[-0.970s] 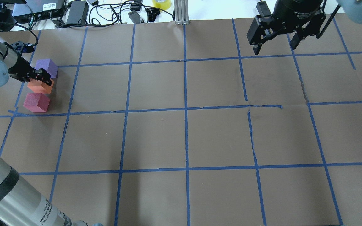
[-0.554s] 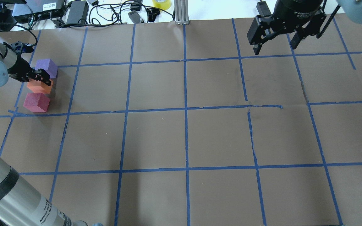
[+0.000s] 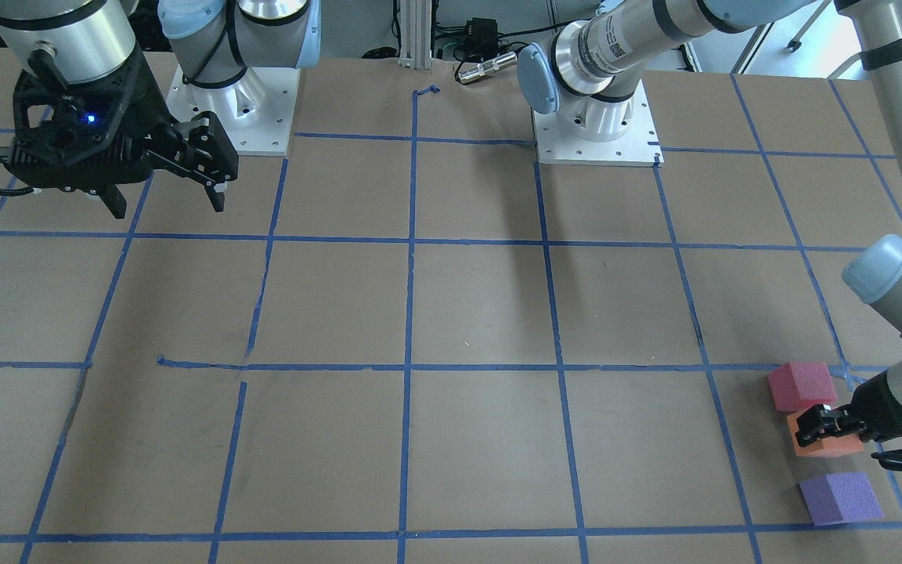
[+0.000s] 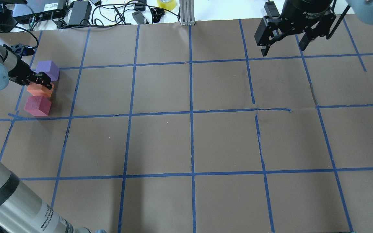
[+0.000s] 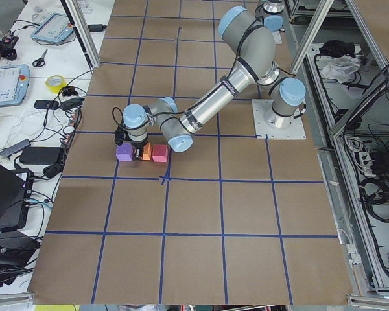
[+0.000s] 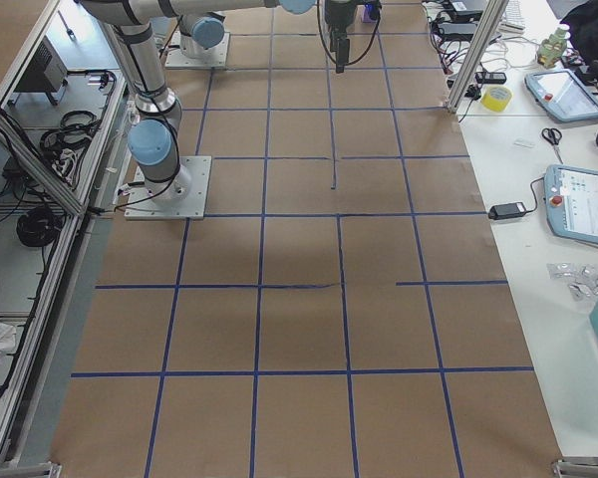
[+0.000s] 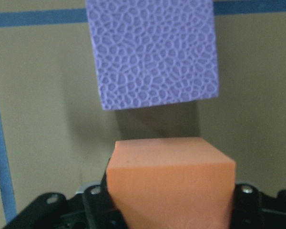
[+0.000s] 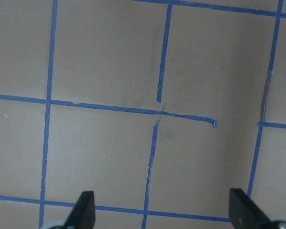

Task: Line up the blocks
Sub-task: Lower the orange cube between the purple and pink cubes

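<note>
Three foam blocks sit in a row at the table's far left: purple [image 4: 48, 70], orange [image 4: 40, 91] and pinkish-red [image 4: 37, 105]. They also show in the front view as purple [image 3: 841, 497], orange [image 3: 827, 446] and pinkish-red [image 3: 802, 385]. My left gripper [image 4: 39, 84] is shut on the orange block [image 7: 169, 176], low between the other two. The purple block [image 7: 152, 52] lies just ahead of it with a small gap. My right gripper [image 4: 282, 48] is open and empty, high over the far right of the table.
The brown table cover [image 4: 189, 142] carries a blue tape grid. Cables, power bricks and a yellow tape roll [image 4: 166, 4] lie beyond the far edge. An aluminium post [image 4: 186, 13] stands at the back centre. My left arm's links [image 4: 18, 200] cross the near left corner.
My left gripper has stayed almost still with the orange block in it. The purple and pinkish-red blocks have not moved. The right gripper has stayed almost still.
</note>
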`<state>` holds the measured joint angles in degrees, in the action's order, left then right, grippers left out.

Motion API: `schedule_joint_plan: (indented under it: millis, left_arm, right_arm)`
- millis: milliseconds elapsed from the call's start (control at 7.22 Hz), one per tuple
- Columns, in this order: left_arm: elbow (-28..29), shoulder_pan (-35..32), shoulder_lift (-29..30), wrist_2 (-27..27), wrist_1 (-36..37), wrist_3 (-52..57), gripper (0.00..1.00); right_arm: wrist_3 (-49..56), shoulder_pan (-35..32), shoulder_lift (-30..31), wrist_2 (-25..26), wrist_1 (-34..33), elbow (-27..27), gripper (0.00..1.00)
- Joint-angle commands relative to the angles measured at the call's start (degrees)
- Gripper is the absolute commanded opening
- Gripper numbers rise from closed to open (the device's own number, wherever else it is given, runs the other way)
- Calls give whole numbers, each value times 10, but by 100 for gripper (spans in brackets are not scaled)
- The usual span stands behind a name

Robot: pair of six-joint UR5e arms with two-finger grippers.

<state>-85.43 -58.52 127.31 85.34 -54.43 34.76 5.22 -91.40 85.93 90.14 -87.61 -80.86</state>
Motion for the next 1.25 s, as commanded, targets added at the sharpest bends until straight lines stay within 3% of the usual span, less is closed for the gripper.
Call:
schedule_joint_plan:
  millis: [0,970,1108]
  left_arm:
    - [2,5,3,14,-1,14,5]
    - [-6,2,3,-9,3,-7,5]
    - [-6,2,4,-7,3,0,8]
  right_arm:
    - [0,0,-1,0,-2,0,100]
    - [1,2,0,3,-1,0,100]
    - [1,2,-1,36,-2,-1,100]
